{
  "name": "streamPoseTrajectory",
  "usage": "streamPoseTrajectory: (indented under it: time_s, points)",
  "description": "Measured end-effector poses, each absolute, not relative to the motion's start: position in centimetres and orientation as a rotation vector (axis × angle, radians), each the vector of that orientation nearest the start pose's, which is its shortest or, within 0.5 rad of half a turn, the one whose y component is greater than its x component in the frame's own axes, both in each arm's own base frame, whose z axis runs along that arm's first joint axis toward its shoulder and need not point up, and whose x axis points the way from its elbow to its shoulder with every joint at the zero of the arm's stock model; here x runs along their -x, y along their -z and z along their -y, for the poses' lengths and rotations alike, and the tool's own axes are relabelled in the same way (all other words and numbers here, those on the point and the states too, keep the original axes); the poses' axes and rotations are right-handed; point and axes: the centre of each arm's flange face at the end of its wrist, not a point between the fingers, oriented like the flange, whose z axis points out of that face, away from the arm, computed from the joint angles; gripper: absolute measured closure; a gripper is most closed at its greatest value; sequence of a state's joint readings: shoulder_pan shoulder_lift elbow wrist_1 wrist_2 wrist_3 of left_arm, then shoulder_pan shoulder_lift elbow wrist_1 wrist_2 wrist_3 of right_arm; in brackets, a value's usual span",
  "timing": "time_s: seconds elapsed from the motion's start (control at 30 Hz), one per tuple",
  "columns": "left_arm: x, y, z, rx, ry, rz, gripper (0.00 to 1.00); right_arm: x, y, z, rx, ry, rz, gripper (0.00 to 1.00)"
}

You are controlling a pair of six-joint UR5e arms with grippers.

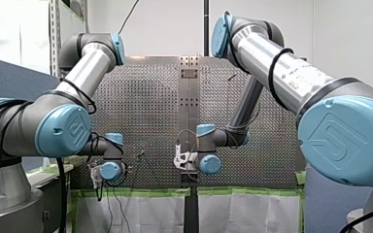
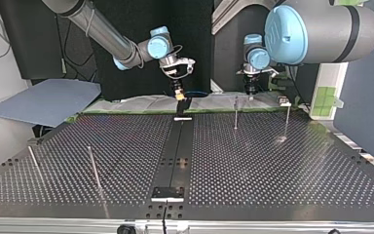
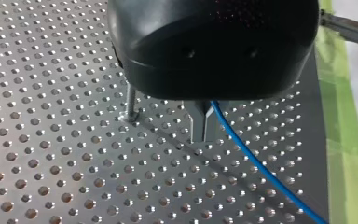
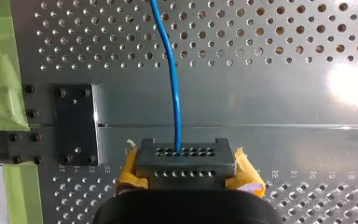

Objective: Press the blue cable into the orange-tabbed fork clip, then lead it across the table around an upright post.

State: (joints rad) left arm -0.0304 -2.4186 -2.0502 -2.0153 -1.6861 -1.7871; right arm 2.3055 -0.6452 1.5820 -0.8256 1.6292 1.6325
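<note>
Top view, from its left: a blue sheet lies past the worktop's far corner, and two near posts stand on the worktop's left side. My right gripper, yellow-tipped, hangs over the far end of the dark centre strip, near a small white piece on it; a pale plate sits at the strip's near end. Further right two far posts rise from the holes, and my left gripper hangs at the far edge behind the first of them. Left wrist view: a post base stands just beside the gripper, whose metal fingers are pressed together just above the worktop. The cable comes out at their side and runs off over the holes toward the green tape, so this gripper looks clenched on the cable. Right wrist view: green tape lies at one side, with a black plate screwed down next to it. The cable runs straight across the worktop into a grey block with holes, which is held between the yellow-wrapped fingers; this gripper is grasping the cable.
</note>
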Motion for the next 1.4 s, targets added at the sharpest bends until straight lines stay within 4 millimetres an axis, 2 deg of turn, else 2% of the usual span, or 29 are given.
streamPoseTrajectory:
  time_s: [0.13, 0.37, 0.53, 0.8, 1.17, 1.4]
  points:
    - [-48.6, 5.2, 13.7, 0.236, 0.07, -1.756, 1.0, -53.8, 0.7, 40.5, -1.783, -1.642, 0.916, 1.0]
    - [-49.5, 2.7, 13.7, 0.233, 0.074, -1.713, 1.0, -54.3, 0.3, 40.7, -1.778, -1.65, 0.911, 1.0]
    - [-49.9, 2.0, 13.6, 0.254, 0.096, -1.691, 1.0, -54.5, 0.2, 40.7, -1.776, -1.653, 0.909, 1.0]
    - [-49.6, 2.1, 13.7, 0.243, 0.086, -1.71, 1.0, -54.5, 0.2, 40.5, -1.788, -1.644, 0.91, 1.0]
    - [-46.7, 3.3, 13.8, 0.193, 0.027, -1.8, 1.0, -54.8, 0.6, 39.5, -1.829, -1.616, 0.896, 1.0]
    - [-46.7, 3.2, 13.9, 0.18, 0.032, -1.794, 1.0, -54.8, 0.6, 39.4, -1.837, -1.607, 0.897, 1.0]
